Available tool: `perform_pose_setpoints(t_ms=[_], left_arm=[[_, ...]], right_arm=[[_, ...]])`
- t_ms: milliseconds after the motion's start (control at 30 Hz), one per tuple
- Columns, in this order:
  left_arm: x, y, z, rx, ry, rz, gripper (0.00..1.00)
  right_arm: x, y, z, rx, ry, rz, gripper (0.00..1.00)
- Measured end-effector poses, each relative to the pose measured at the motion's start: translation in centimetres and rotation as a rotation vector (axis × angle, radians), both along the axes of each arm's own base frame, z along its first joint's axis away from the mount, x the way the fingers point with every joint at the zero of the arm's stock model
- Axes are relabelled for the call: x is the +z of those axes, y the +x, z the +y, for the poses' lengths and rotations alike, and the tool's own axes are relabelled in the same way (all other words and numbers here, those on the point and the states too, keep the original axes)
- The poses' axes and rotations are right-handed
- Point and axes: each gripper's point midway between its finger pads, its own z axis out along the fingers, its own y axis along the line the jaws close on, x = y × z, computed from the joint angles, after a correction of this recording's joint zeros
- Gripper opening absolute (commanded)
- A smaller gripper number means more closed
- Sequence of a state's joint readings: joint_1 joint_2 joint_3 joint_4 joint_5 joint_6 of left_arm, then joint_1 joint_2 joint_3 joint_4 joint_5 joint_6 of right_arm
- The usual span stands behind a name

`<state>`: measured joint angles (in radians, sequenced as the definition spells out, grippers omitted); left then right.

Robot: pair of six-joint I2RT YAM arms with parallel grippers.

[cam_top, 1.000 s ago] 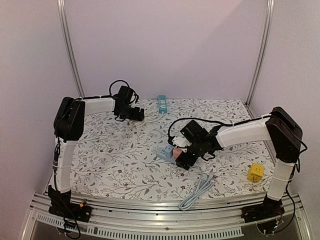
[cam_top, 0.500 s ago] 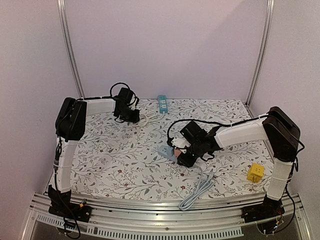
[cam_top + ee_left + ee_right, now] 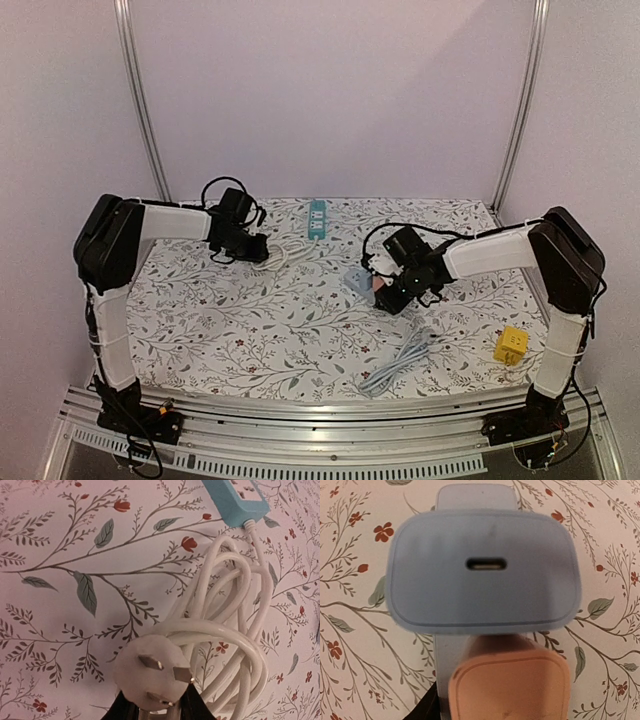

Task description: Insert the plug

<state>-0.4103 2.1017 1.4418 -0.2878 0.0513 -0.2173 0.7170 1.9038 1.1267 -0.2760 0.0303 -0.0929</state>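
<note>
While the left gripper (image 3: 156, 705) is clamping the white three-pin plug (image 3: 152, 672) left of centre, prongs exposed and coiled cord (image 3: 235, 645) trailing to the teal power strip (image 3: 232, 500), the right gripper (image 3: 385, 290) is gripping a pale blue socket block (image 3: 475, 495) right of centre, apparently presenting it for insertion.

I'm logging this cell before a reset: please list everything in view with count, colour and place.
power strip: one, teal, far middle of the table
white cable: one coil, white, leaving the power strip's end
white plug: one, white, three pins, between the left fingers
charger: one, blue-grey, slot port, at the right gripper
block: one, peach, next to the charger
grey cable: one bundle, pale grey, front right of centre
cube: one, yellow, near right edge
table: one, white floral cover
left gripper: black, left of centre
right gripper: black, right of centre
</note>
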Motion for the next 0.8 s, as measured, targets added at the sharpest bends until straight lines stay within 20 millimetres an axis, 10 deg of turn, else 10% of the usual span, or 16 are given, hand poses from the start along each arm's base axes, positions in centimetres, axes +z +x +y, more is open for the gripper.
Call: perform_pose_setpoints(t_ms=[800], left_arm=[[2.7,-18.4,-0.5,-0.039,-0.083,-0.022,0.11]], right_arm=[[0.9,14.7,-15.3,-0.617,0.036,-0.084,0.52]])
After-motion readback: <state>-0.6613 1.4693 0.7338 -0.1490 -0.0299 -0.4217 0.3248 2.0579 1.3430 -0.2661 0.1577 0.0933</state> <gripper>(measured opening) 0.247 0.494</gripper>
